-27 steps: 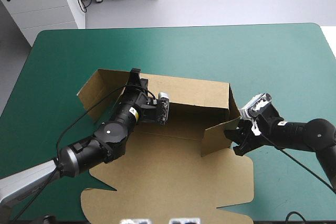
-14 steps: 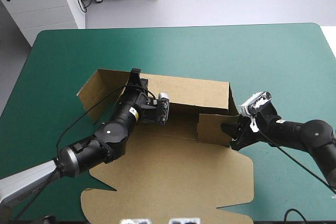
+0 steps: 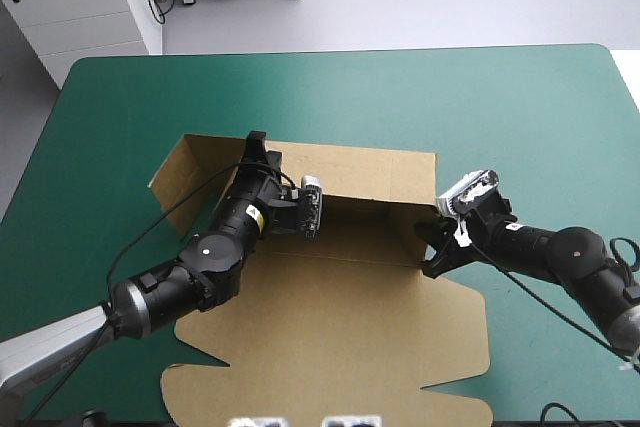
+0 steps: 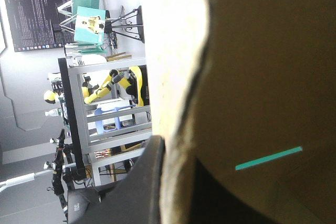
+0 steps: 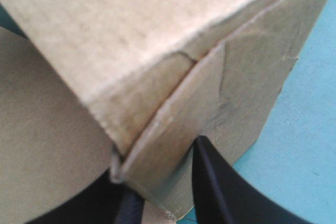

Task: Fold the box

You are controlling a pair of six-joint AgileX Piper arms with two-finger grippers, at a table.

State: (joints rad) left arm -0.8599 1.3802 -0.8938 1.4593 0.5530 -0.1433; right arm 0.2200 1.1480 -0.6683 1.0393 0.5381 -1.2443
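Sitting near the middle of the teal-green cover (image 3: 500, 107), the brown box (image 3: 340, 347) is partly raised. Its long wall at the 12 o'clock side stands up, a flap at the 9 o'clock end leans outward, and the wide lid sheet lies flat toward 6 o'clock. The left gripper (image 3: 259, 150) reaches in from 7 o'clock to the top edge of the standing wall, near its 9 o'clock end. In the left wrist view its black fingers (image 4: 151, 182) are all but pressed together, pinching the edge of the board between them. The right gripper (image 3: 431, 247) comes in from 4 o'clock at the box's 3 o'clock end, at the corner of the raised wall. The right wrist view shows its fingers (image 5: 212, 182) closing on a short side flap at that corner, one on each face, with the cover just beyond.
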